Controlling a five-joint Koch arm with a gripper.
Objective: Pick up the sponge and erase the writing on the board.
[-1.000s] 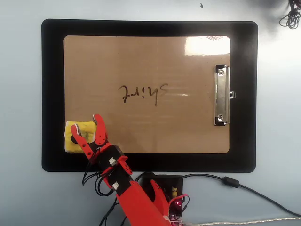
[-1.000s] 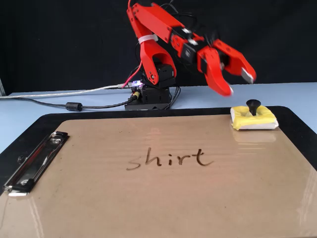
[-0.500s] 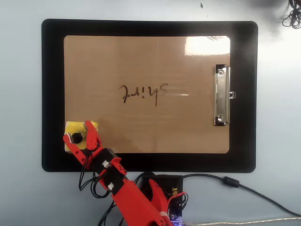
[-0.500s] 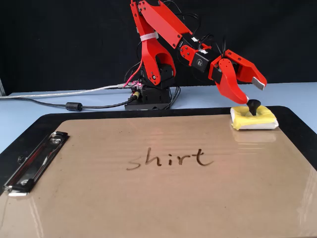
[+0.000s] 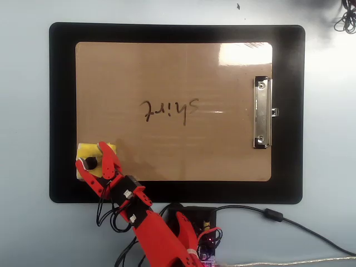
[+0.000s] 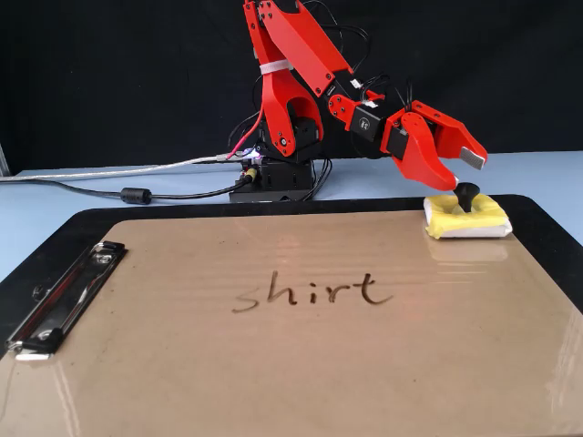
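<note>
Glossy board [image 6: 273, 364] — metal clip [image 5: 262, 112].

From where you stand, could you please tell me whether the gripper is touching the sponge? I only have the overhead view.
Observer: Not that I can see. In the fixed view the gripper hangs just above the sponge, with its jaws open.
Operator: Thank you. Is the black dot on the sponge flat?
Observer: No. It is a small knob that stands up from the sponge, and its top sits close under the open jaws.
</note>
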